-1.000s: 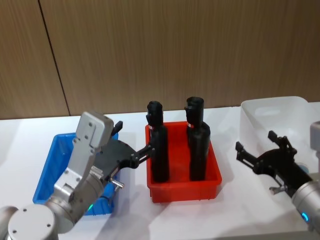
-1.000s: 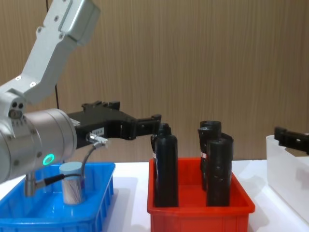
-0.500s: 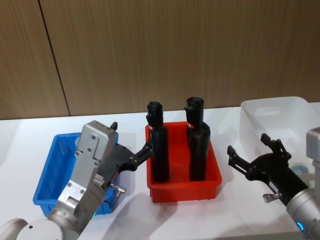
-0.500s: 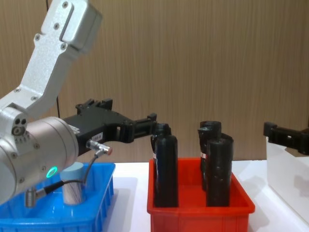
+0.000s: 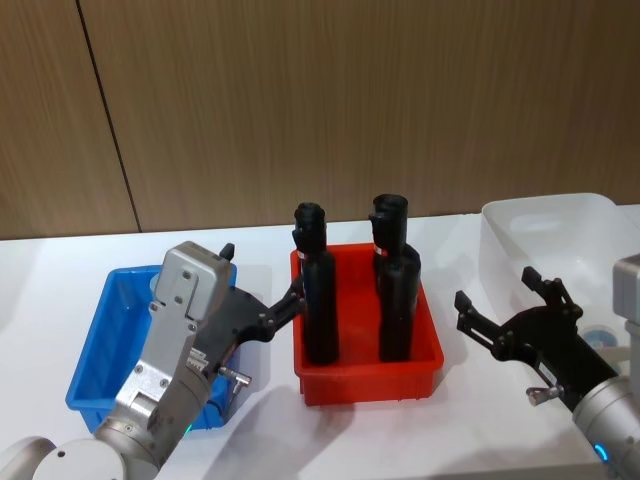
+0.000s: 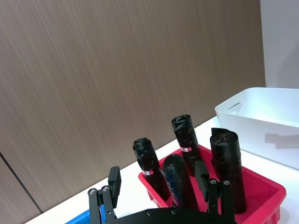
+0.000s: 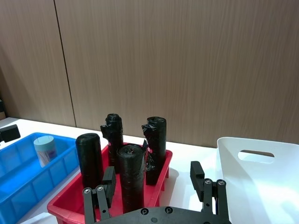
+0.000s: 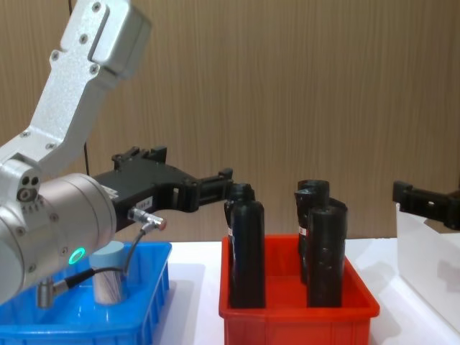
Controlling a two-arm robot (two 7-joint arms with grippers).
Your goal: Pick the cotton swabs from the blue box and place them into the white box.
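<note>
Currently, the left pincer [image 5: 262, 274] hovers above the right-hand edge of the blue box [image 5: 108, 300]. Its fingers are spread wide, hold nothing, and point toward the red bin [image 5: 370, 385] just beside it. One tub of cotton swabs [image 8: 106, 284] stands upright inside the blue box with its pale lid on top. In the chest view the tub sits low beside the left arm's wrist, and a thin cable crosses in front of it. The right pincer [image 5: 496, 288] hangs above the desk [image 5: 40, 270] between the red bin and the white box [image 5: 545, 212]. It too is wide and empty, and is aimed toward the red bin. Four black bottles [image 5: 320, 300] stand upright in the red bin. That bin sits between the two boxes, with the blue box on the robot's left and the white box on its right.
</note>
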